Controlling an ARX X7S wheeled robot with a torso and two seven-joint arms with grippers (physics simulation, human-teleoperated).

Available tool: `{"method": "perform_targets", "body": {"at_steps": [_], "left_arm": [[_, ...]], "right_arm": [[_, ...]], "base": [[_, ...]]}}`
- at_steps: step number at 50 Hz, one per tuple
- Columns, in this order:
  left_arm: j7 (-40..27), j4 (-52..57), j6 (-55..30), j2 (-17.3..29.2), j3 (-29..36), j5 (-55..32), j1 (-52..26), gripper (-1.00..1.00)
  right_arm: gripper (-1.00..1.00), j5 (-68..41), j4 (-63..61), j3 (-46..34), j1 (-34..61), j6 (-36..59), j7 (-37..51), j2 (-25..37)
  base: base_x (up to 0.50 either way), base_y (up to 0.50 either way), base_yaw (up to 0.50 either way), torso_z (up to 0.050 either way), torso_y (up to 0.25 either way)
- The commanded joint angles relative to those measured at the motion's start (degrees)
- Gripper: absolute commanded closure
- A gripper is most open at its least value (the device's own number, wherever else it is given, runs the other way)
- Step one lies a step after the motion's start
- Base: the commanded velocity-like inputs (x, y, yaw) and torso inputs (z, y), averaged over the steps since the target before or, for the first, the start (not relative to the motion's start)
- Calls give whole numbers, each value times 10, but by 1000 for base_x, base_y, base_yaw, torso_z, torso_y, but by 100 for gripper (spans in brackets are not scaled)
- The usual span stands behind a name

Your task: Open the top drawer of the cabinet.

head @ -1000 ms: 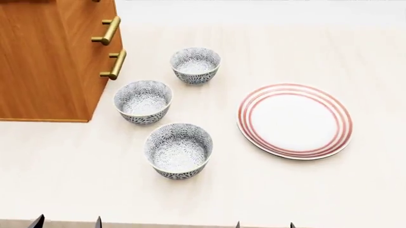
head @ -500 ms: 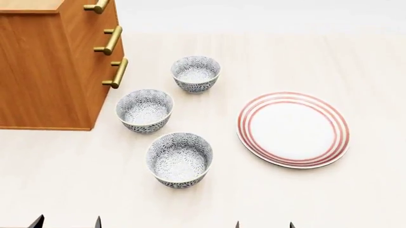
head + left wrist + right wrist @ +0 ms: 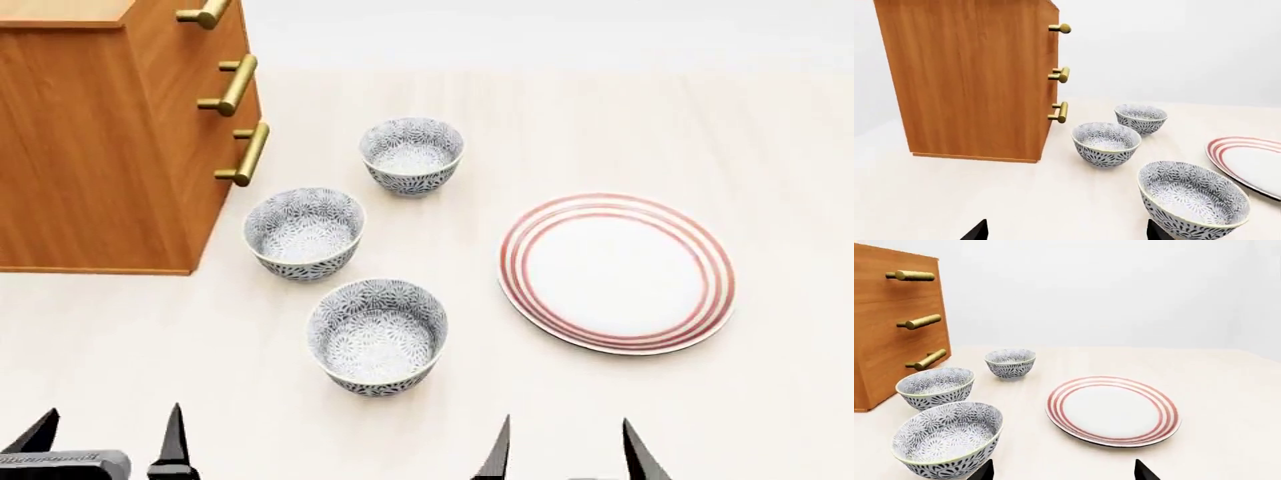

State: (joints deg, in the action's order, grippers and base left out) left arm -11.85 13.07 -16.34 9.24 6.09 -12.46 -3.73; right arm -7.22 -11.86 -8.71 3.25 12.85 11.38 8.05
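The orange-brown wooden cabinet stands at the far left of the table. Its front shows three brass bar handles, one above the other. The top drawer carries the uppermost handle and looks shut. That handle also shows in the left wrist view and the right wrist view. My left gripper is open and empty at the near edge, well short of the cabinet. My right gripper is open and empty beside it.
Three patterned blue-grey bowls stand in front of the cabinet's drawers. A white plate with red rings lies to their right. The table top is pale.
The head view first shifted, so the cabinet's top and uppermost handle came into sight. Since then both grippers' fingertips have risen further into view at the bottom edge.
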Motion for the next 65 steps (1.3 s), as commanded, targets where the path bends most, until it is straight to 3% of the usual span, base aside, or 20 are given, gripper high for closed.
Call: {"method": "perform_targets", "body": {"at_steps": [1,8,25,65], "left_arm": [[-51,223,-261,30,-53,-102,-91,-100],[-70,301,-347,37,-76,-153,-124,-100],[-72,310,-339,65,-25,-124,-103,-100],[-69,296,-298,87,-10,-112,-70,-100]], "right_arm": [[-100,-52,-234,10,74,260,16,22],[-100,-89,-301,21,98,337,15,29],[-100,-96,-318,12,66,304,6,41],[-100,-100,-294,-6,48,263,4,53]], "base": [[0,0,0,0,0],[0,0,0,0,0],[59,0,0,0,0],[491,-39,0,0,0]]}}
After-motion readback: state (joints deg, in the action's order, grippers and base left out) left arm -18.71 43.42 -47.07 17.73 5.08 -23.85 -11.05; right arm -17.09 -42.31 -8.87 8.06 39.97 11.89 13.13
